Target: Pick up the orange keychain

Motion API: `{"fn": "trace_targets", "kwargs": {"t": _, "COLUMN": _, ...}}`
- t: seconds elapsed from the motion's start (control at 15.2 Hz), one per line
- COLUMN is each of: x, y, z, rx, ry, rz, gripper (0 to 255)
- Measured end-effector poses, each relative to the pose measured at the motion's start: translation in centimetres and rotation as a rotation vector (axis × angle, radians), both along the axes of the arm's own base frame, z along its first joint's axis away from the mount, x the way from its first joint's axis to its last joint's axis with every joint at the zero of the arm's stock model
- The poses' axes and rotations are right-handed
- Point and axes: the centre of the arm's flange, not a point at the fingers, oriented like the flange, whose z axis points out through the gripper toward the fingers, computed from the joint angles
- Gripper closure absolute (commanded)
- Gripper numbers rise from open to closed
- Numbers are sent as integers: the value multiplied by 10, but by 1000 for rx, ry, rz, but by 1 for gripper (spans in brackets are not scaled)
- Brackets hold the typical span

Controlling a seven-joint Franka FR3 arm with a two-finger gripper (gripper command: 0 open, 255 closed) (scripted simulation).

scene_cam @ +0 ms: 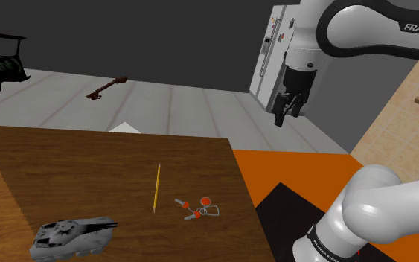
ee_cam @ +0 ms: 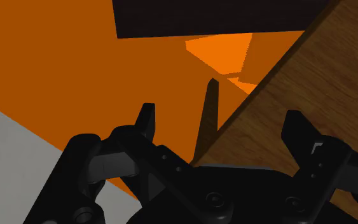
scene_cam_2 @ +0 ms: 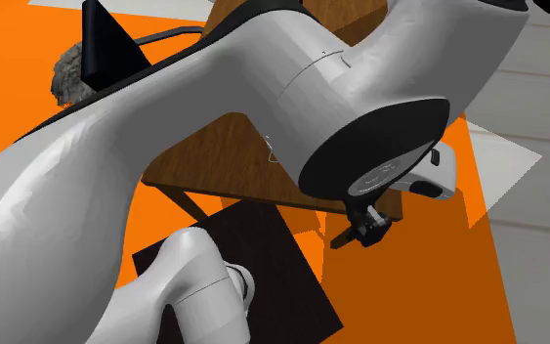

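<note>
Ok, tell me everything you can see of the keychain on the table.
The keychain is a small cluster: a few orange-red beads, short grey metal-looking pieces and a thin pale wire loop. It lies flat on the brown wooden table, near the edge at the shoulder view's right, just right of the yellow pencil, apart from it. Nothing touches it but the tabletop; the open gripper hangs high, off to the side.
</note>
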Motion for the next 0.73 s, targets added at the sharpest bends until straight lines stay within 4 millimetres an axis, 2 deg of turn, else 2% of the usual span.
{"fn": "trace_targets", "kwargs": {"t": 0.13, "x": 2, "y": 3, "z": -4, "rx": 2, "ry": 0, "rz": 11, "gripper": 0}}
{"fn": "trace_targets", "kwargs": {"t": 0.26, "x": 12, "y": 19, "z": -16, "rx": 9, "ry": -2, "rz": 47, "gripper": 0}}
{"fn": "trace_targets", "kwargs": {"t": 0.73, "x": 42, "y": 86, "z": -64, "rx": 40, "ry": -12, "rz": 203, "gripper": 0}}
